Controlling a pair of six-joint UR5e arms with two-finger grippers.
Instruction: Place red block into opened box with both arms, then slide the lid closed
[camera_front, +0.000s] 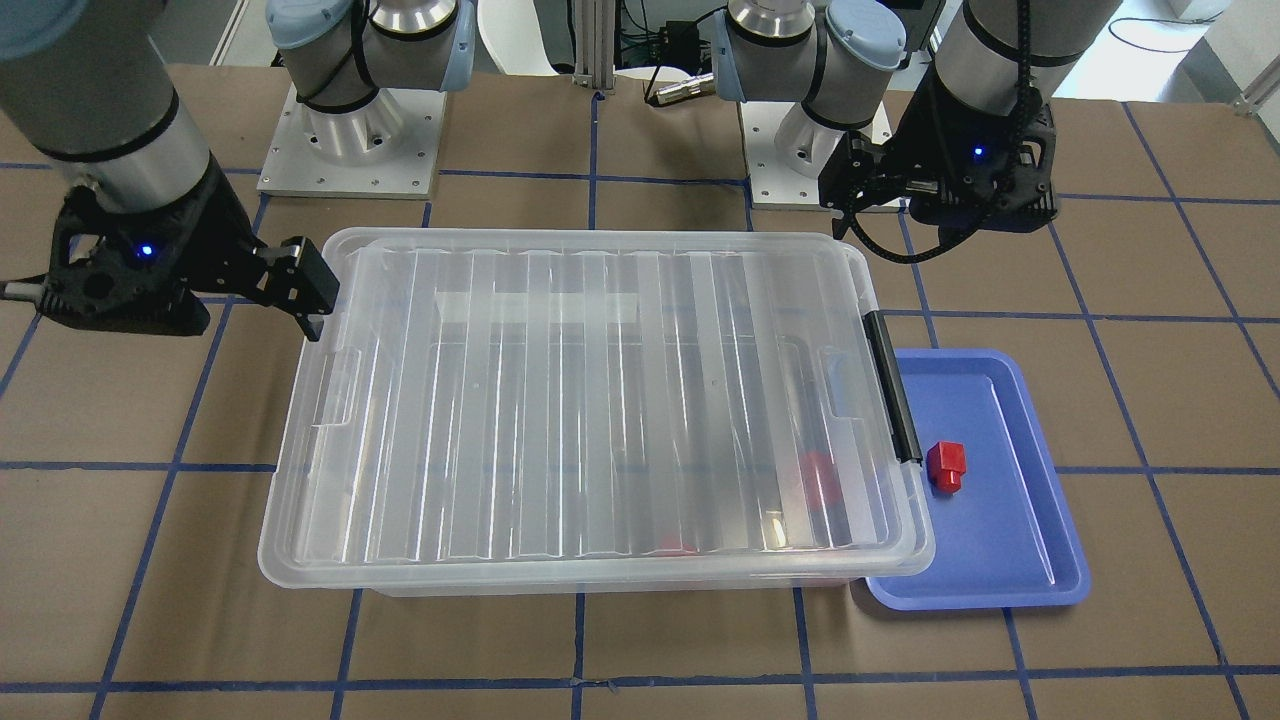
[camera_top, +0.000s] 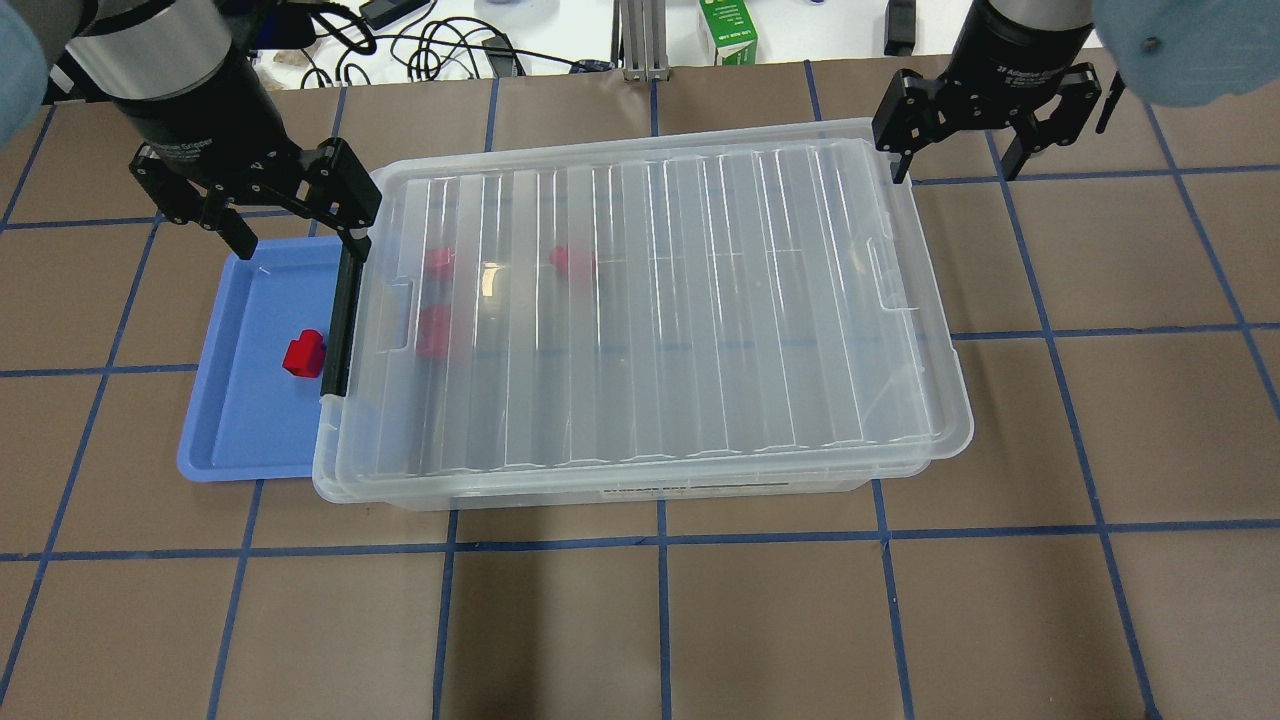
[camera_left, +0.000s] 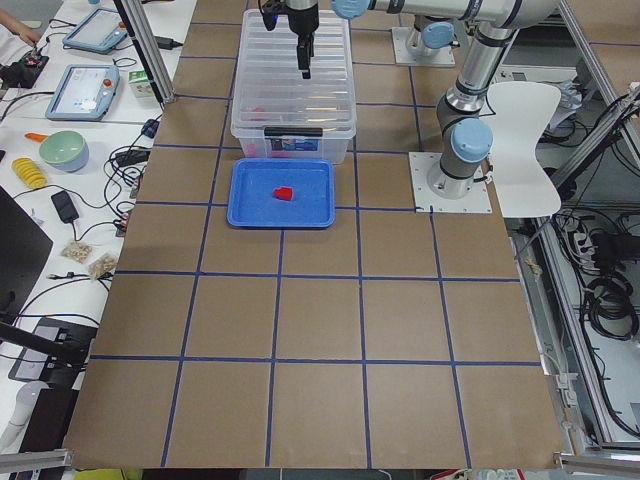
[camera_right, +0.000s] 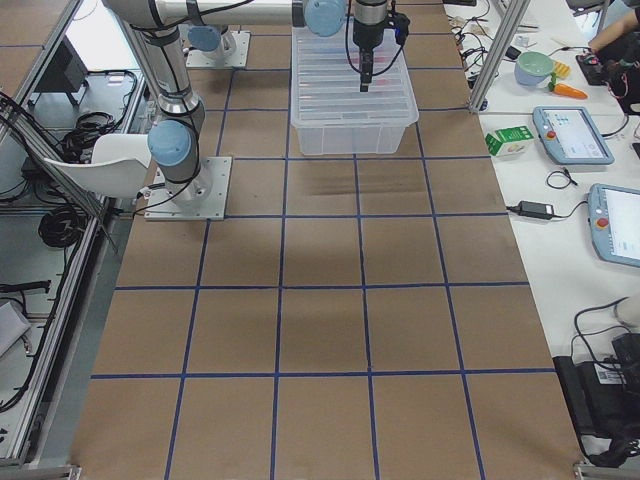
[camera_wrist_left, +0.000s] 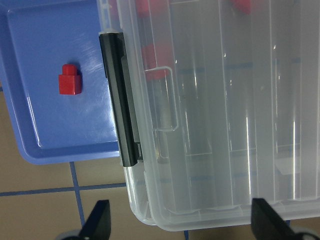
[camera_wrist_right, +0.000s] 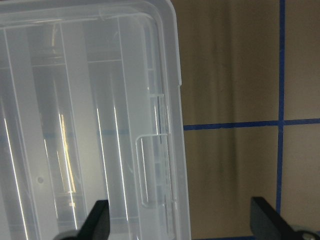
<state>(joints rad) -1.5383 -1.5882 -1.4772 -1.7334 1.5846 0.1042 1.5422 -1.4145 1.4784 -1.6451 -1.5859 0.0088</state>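
Taking the overhead view, with 12 o'clock at the far edge of the bench (camera_top: 700, 620). Seeing the red block (camera_top: 303, 353) lying on the blue tray (camera_top: 240, 430), toward its 3 o'clock side, just beside the black clip bar (camera_top: 340, 320) but not touching it. Finding that tray at 9 o'clock of the box (camera_top: 640, 487), tucked against the short end with the clip. Noting the lid (camera_top: 680, 290) lying flat on top of the box, with three blurred red pieces (camera_top: 572, 262) showing through it near the clip end. Spotting the left gripper (camera_top: 298, 228) above the box's 10 o'clock corner, jaws spread wide, holding nothing, one finger over the tray's far edge. Spotting the right gripper (camera_top: 955, 155) at the 1 o'clock corner, likewise spread wide and empty, clear of the lid.
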